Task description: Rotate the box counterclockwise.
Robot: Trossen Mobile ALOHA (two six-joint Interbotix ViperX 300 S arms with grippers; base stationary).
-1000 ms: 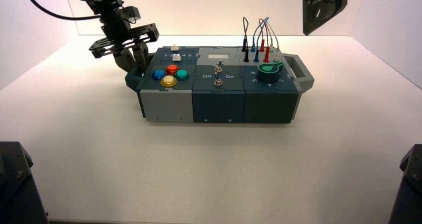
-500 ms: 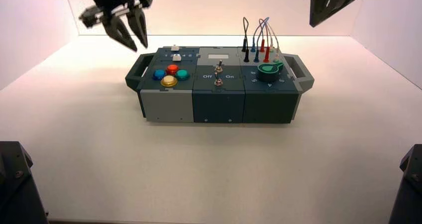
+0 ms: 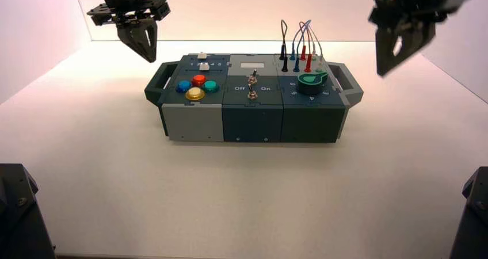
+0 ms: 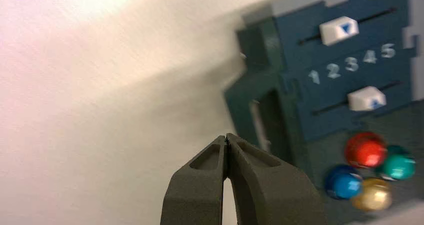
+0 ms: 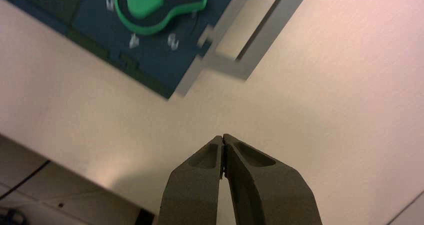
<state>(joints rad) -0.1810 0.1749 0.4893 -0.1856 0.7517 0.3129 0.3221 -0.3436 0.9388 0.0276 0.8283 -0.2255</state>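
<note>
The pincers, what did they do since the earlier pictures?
The left pincer let go of the box's left handle, rose and shut. The right pincer shut too, moving lower and to the right, past the right handle. The box stayed put.

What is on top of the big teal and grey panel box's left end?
Two white sliders and four round buttons, red, blue, green, yellow. Nothing covers them.
</note>
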